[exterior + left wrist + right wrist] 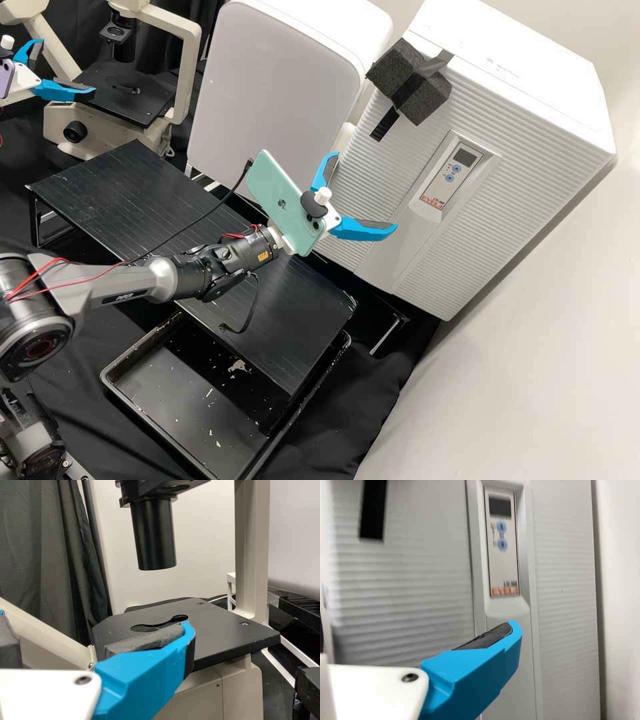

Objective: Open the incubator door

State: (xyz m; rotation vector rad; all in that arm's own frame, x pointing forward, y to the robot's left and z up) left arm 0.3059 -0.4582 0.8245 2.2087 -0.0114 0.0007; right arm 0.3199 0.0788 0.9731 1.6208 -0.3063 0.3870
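Note:
The white incubator (520, 73) stands at the right of the high view, its ribbed door (460, 233) closed. Dark foam blocks (417, 100) are strapped at the door's upper left corner, with a black strip hanging below. My right gripper (365, 192) is open before the door's lower left part, below the foam, with nothing between its fingers. In the right wrist view, the right gripper (417, 635) faces the ribbed door (410, 580) and its control panel (502, 545). My left gripper (67, 67) is open beside the microscope; the left wrist view shows the left gripper (95, 630) by the microscope stage (215, 625).
A second white rounded cabinet (280, 87) stands left of the incubator. A black slatted platform (133, 200) lies under the right arm, partly over a black tray (110, 373). The beige microscope (190, 53) is at the back left. A pale wall borders the incubator's right side.

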